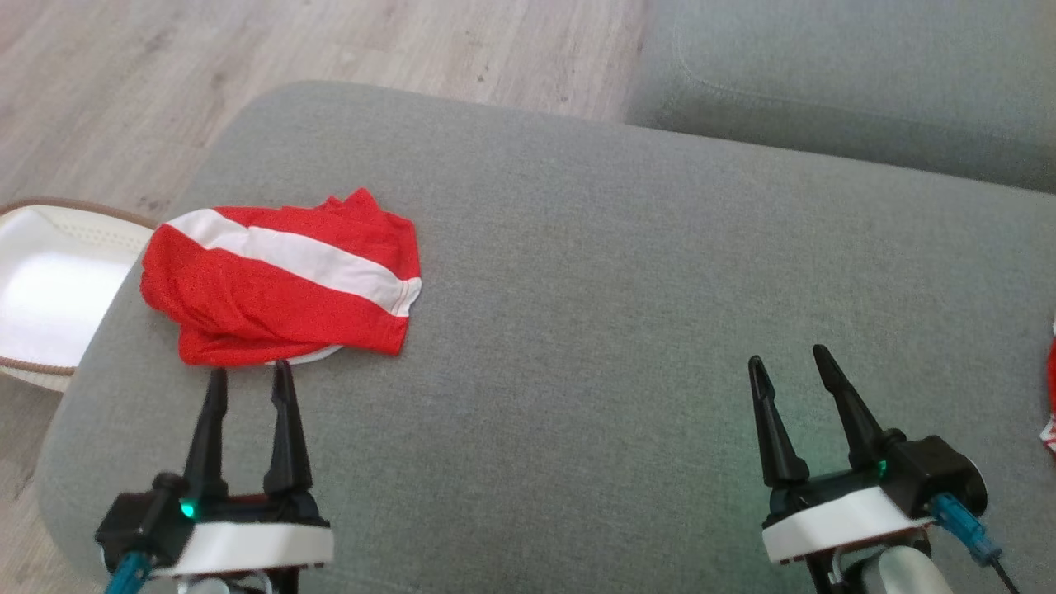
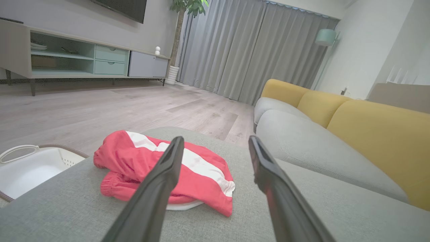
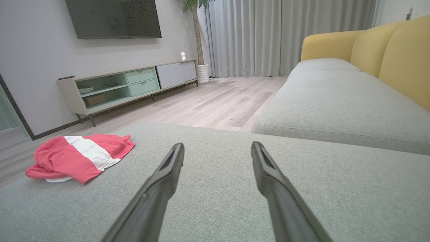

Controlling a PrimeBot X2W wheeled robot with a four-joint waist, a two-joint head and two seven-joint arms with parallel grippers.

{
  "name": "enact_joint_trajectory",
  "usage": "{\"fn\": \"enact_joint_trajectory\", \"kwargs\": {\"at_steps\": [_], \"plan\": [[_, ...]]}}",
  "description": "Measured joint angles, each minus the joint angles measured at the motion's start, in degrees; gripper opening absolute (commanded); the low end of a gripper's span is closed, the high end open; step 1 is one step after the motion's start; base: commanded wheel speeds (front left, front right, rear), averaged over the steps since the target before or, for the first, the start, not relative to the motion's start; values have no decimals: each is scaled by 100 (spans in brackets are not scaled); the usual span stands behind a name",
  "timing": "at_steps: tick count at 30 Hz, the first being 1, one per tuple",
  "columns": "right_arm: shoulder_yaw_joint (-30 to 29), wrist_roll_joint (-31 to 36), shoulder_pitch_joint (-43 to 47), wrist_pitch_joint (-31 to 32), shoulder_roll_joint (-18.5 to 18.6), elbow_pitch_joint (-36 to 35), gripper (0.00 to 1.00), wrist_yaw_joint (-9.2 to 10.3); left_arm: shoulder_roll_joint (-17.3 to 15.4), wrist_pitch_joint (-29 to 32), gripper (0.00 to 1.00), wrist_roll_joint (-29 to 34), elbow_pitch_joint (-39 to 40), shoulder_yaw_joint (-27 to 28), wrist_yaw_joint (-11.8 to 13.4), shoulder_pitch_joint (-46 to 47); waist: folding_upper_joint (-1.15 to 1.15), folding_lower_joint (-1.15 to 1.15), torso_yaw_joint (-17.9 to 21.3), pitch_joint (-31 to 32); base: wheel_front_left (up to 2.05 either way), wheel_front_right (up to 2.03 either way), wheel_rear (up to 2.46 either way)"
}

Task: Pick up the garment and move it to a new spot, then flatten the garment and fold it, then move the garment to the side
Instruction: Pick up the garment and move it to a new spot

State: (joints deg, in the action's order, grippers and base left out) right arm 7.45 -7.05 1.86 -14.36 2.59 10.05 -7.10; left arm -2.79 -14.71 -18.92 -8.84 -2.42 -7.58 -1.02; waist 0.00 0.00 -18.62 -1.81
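- Left gripper [image 1: 250,369]: fingers spread wide, nothing held. Tips sit right at the near hem of the garment [image 1: 280,280]; contact cannot be told.
- Right gripper [image 1: 787,355]: fingers spread wide, empty, over bare fabric, well apart from the garment.
- Garment: red with a white stripe, bunched in loose folds, lying on the left end of the grey cushion [image 1: 577,289].
- White basket [image 1: 41,289]: on the wooden floor [image 1: 124,82], just beside that end of the cushion.

The grey cushion [image 1: 577,289] lies bare across its middle; the garment [image 1: 280,280] occupies its left end. A white basket [image 1: 49,289] stands just beside that end.
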Motion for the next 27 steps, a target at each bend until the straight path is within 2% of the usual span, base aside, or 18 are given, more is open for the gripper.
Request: {"fn": "enact_joint_trajectory", "kwargs": {"at_steps": [6, 10, 19, 22, 27], "plan": [[-23, 56, -38, 0, 0, -2, 100, 0, -2, 0, 100, 260, -221, 68, 0, 356, 0, 0, 141, -204, 0, 0, 0], [-59, 143, -188, 0, 1, -10, 100, 0, -194, 1, 100, 467, -936, -347, 0, 910, 0, 0, 266, -448, 0, 0, 0], [-113, 245, -569, 0, 3, -52, 100, 0, -934, 1237, 100, 359, -2684, -1784, -1, 2591, 0, 1, 574, -1025, 0, 0, 0], [-105, 267, -670, 0, 4, -71, 100, 0, -1124, 1829, 100, 336, -3423, -1987, -1, 3085, 0, 1, 726, -1225, 0, 0, 0], [-115, 308, -798, 0, 5, -97, 100, 0, -1236, 1942, 100, 437, -3998, -1996, 59, 3558, 0, 1, 910, -1413, 0, 0, 0]]}}
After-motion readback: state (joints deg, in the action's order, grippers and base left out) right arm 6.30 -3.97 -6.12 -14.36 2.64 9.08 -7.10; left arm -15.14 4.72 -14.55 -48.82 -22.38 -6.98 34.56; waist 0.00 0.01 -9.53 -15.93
